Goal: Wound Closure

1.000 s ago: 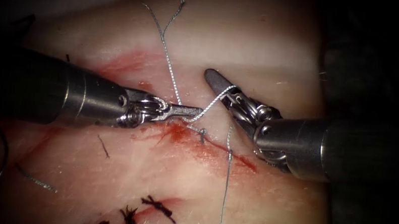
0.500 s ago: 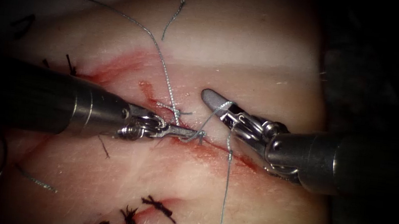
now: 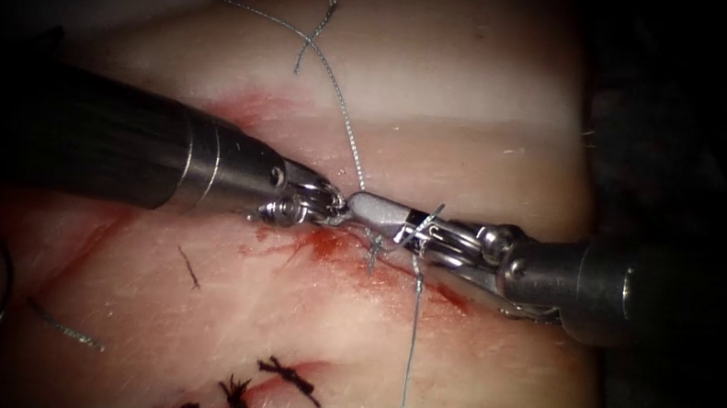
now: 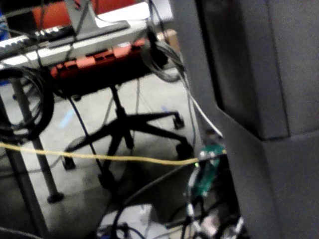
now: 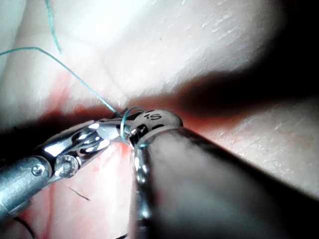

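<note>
Though held apart a second ago, now brought tip to tip just above the cut (image 3: 436, 289), toward its left end: left hand (image 3: 331, 206) lifted off the wound line, right hand (image 3: 365, 205) advanced leftward to meet it. Left hand seemingly clenched on the thread (image 3: 339, 104); right hand closed on nothing, with a turn of thread wound round it. Loop carried over from the earlier frames, so judged a knot throw in the making, not yet drawn down. Small knot (image 3: 371, 251) seated on the cut beside the red fluid (image 3: 326, 244); one strand trailing up across the tissue (image 3: 452, 85), another hanging down past the cut. Faint curved arc at the far left (image 3: 1, 294), possibly the needle, held by neither hand; not certain. Dark finished stitches (image 3: 287, 373) below.

From the right wrist: thread (image 5: 75, 74) seen reaching the very tip of the left hand (image 5: 117, 128) and curling round the right hand (image 5: 159, 118), a contact less plain from above. From the left wrist: chair base (image 4: 129, 127) and cables (image 4: 30, 99) on the floor.
</note>
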You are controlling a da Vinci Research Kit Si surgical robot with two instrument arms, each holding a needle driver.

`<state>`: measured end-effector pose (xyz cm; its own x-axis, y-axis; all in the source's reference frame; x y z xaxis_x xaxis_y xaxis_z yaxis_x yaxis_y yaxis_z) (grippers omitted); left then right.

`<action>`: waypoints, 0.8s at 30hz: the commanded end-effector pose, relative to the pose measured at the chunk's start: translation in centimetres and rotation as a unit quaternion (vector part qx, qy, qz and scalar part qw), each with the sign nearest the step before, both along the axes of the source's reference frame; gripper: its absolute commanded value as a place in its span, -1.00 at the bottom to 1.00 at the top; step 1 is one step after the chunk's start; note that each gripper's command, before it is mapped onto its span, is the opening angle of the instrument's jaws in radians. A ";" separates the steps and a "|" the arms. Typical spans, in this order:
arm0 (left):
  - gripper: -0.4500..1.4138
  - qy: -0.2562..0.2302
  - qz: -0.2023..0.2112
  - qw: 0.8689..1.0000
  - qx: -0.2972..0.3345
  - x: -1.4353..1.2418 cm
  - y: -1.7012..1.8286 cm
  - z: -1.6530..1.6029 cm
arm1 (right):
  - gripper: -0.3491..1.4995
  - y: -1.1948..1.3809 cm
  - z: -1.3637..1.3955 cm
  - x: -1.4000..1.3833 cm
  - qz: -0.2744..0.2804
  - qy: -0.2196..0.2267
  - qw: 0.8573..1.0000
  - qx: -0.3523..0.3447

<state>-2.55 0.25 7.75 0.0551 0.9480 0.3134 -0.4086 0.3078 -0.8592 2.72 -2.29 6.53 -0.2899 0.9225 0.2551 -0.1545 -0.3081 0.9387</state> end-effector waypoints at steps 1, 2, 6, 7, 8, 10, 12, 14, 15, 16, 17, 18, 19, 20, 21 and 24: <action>-1.00 0.001 -0.002 1.000 -0.001 -0.05 -0.01 0.06 | -1.00 -0.02 0.03 0.07 -0.004 0.000 1.000 0.001; -1.00 0.001 -0.002 1.000 -0.004 -0.05 0.00 0.06 | -1.00 -0.02 0.03 0.06 -0.008 0.000 1.000 0.001; -1.00 0.003 -0.006 1.000 -0.014 -0.12 0.12 0.05 | -1.00 -0.03 0.02 0.03 -0.043 -0.011 0.999 0.011; -1.00 0.003 -0.004 1.000 -0.018 -0.13 0.14 0.04 | -1.00 -0.03 0.02 0.02 -0.049 -0.013 0.999 0.013; -1.00 0.004 -0.006 1.000 -0.018 -0.15 0.16 0.04 | -1.00 -0.03 0.01 0.02 -0.056 -0.015 0.998 0.017; -1.00 0.004 -0.004 1.000 -0.026 -0.18 0.18 0.03 | -1.00 -0.03 0.00 0.02 -0.066 -0.012 0.998 0.015; -1.00 0.004 -0.002 1.000 -0.031 -0.21 0.19 0.04 | -1.00 -0.02 -0.01 0.02 -0.078 -0.008 0.997 0.016; -1.00 0.005 -0.001 0.999 -0.036 -0.24 0.20 0.05 | -1.00 -0.02 -0.03 0.03 -0.100 -0.011 0.995 0.017; -1.00 0.005 -0.001 0.999 -0.039 -0.25 0.20 0.05 | -1.00 -0.02 -0.04 0.04 -0.108 -0.016 0.994 0.020; -1.00 0.003 -0.003 0.999 -0.042 -0.28 0.21 0.05 | -1.00 -0.03 -0.07 0.03 -0.127 -0.028 0.991 0.025; -1.00 -0.004 0.002 0.999 -0.043 -0.30 0.21 0.05 | -1.00 -0.05 -0.09 0.03 -0.142 -0.036 0.989 0.029; -1.00 -0.005 0.005 0.999 -0.044 -0.32 0.20 0.05 | -1.00 -0.06 -0.11 0.02 -0.159 -0.038 0.986 0.030; -1.00 -0.006 0.007 0.999 -0.046 -0.34 0.19 0.04 | -1.00 -0.06 -0.12 0.02 -0.168 -0.041 0.984 0.032; -1.00 -0.007 0.010 0.999 -0.047 -0.36 0.18 0.03 | -1.00 -0.06 -0.15 0.01 -0.190 -0.053 0.980 0.039; -1.00 -0.008 0.013 0.999 -0.049 -0.38 0.17 0.03 | -1.00 -0.06 -0.17 0.01 -0.207 -0.057 0.976 0.044; -1.00 -0.011 0.024 0.998 -0.055 -0.42 0.11 0.02 | -1.00 0.00 -0.25 0.00 -0.265 -0.076 0.959 0.059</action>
<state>-2.93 0.37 7.71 -0.0019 0.9784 0.2067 -0.4009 0.1887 -0.8965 2.63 -2.29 6.24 0.1866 0.9115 0.3666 -0.4706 -0.2446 0.8478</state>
